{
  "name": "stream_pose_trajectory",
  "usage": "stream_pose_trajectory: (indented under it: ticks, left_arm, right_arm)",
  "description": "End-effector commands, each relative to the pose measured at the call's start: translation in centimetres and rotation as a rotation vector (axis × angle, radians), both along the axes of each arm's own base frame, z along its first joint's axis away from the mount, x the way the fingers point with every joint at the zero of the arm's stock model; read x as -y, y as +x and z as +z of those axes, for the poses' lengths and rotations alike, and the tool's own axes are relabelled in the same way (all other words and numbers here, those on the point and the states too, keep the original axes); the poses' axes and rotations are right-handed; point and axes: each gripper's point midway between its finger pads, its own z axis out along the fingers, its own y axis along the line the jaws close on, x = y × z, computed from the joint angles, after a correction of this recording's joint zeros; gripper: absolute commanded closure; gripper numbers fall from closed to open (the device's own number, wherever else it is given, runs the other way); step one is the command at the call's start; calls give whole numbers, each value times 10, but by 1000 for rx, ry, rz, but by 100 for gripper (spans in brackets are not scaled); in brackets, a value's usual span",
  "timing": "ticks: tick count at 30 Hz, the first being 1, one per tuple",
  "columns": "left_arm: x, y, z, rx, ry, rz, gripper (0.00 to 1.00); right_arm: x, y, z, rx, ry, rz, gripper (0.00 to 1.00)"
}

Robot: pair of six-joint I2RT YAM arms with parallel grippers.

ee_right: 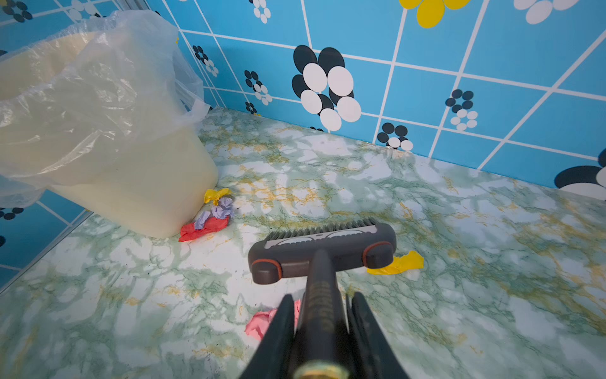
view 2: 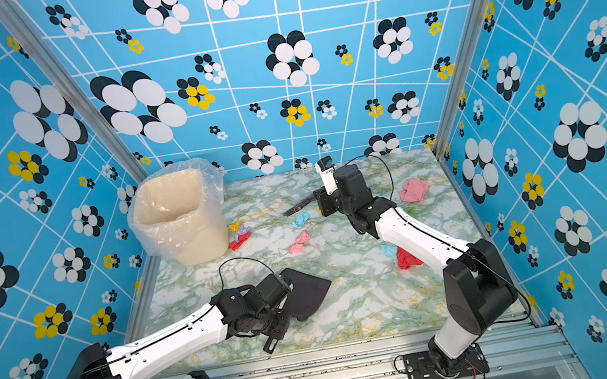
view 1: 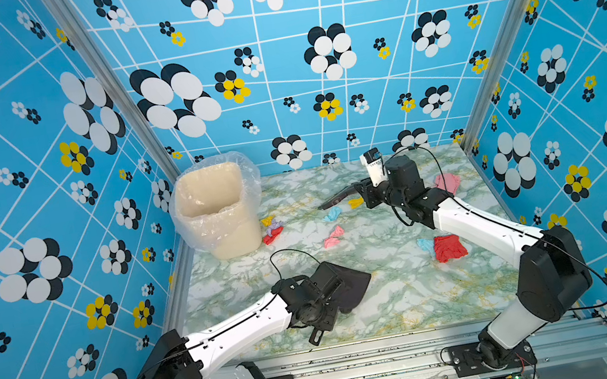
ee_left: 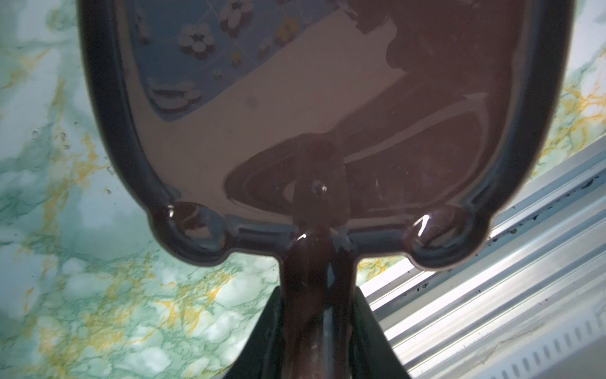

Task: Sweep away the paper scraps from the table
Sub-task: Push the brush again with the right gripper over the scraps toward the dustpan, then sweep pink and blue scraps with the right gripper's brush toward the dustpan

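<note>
Paper scraps lie scattered on the marble table (view 1: 397,300). A yellow, purple and red cluster (view 1: 272,227) sits at the bin's foot. Light blue (view 1: 332,214), yellow (view 1: 355,202) and pink (view 1: 333,236) scraps lie mid-table. A bigger pink (view 1: 447,182) and a red one (view 1: 449,247) lie beside the right arm. My right gripper (ee_right: 319,315) is shut on the handle of a grey brush (ee_right: 323,252), bristles down near a yellow scrap (ee_right: 398,264). My left gripper (ee_left: 316,328) is shut on the handle of the dark dustpan (view 1: 348,284), near the front edge.
A cream bin (view 1: 219,213) with a clear plastic liner stands at the back left corner. Blue flower-patterned walls close in the back and both sides. An aluminium frame (view 1: 366,361) runs along the front, where both arm bases are mounted.
</note>
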Motion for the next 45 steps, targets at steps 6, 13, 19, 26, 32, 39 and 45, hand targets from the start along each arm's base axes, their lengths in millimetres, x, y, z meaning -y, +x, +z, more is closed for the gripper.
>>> stream_pose_trajectory:
  ticks: [6, 13, 19, 26, 32, 39, 45]
  left_arm:
    - [-6, 12, -11, -21, 58, 29, 100]
    - [-1, 18, -9, -16, 54, 33, 100]
    - [-2, 19, -10, -13, 57, 42, 100]
    - [-6, 24, -13, -12, 71, 51, 100]
    - [-5, 30, -17, -24, 83, 52, 100]
    - [2, 34, -16, -29, 75, 48, 100]
    - [2, 35, -21, -34, 75, 55, 100]
  right_arm:
    - [-12, 6, 19, 61, -3, -45, 100]
    - [-14, 13, 19, 53, 19, -79, 100]
    - [-16, 23, 9, 28, -9, -106, 100]
    - [-40, 26, -19, -40, -64, -39, 100]
    - [-44, 19, -35, -81, -123, -19, 100]
    - [-36, -4, -32, -113, -117, -31, 100]
    - [-27, -34, -38, -214, -98, -65, 100]
